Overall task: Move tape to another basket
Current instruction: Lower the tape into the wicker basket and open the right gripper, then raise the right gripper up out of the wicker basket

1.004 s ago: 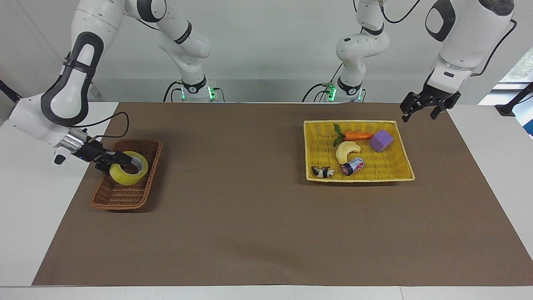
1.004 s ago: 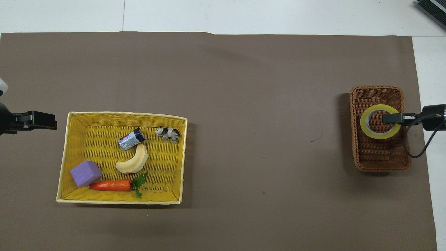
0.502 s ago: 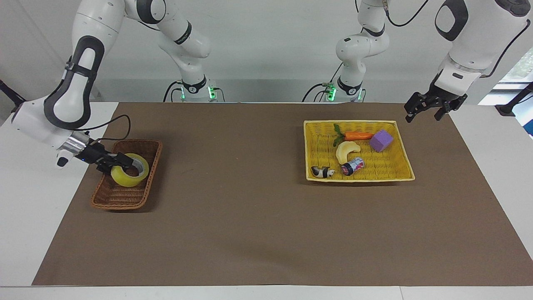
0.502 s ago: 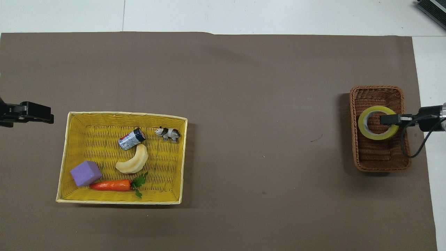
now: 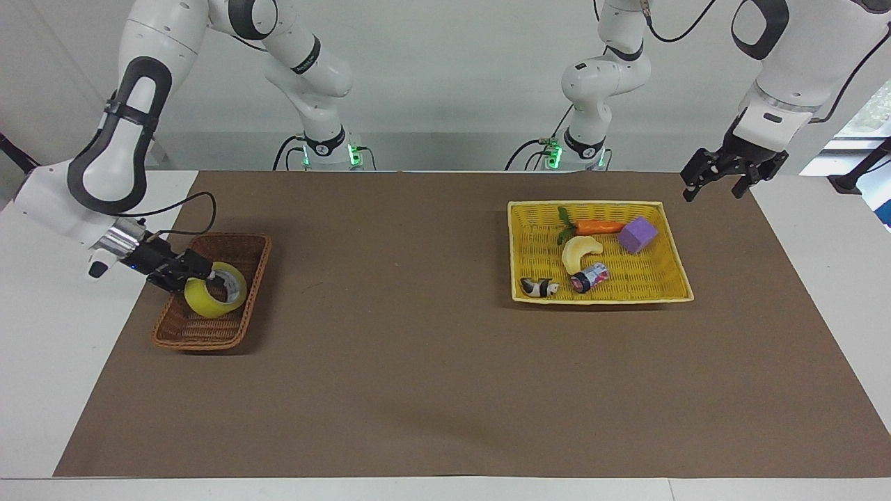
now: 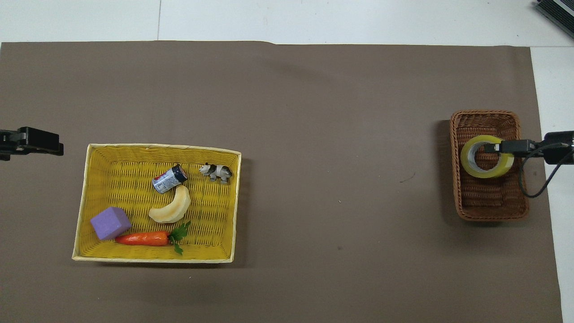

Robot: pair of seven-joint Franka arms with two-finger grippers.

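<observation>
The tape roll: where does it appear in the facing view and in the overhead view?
Facing view: the tape is at the picture's left, in the brown basket, just released by the right gripper.
Overhead view: the tape is at the picture's right, in the same basket.
Shared landmark: the yellow tray, toward the left arm's end.

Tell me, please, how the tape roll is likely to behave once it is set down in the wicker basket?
The tape is a ring just released tilted in the basket, so it may roll or flop flat. Its cardboard core suggests stiffness. The glossy surface may be slippery.
</observation>
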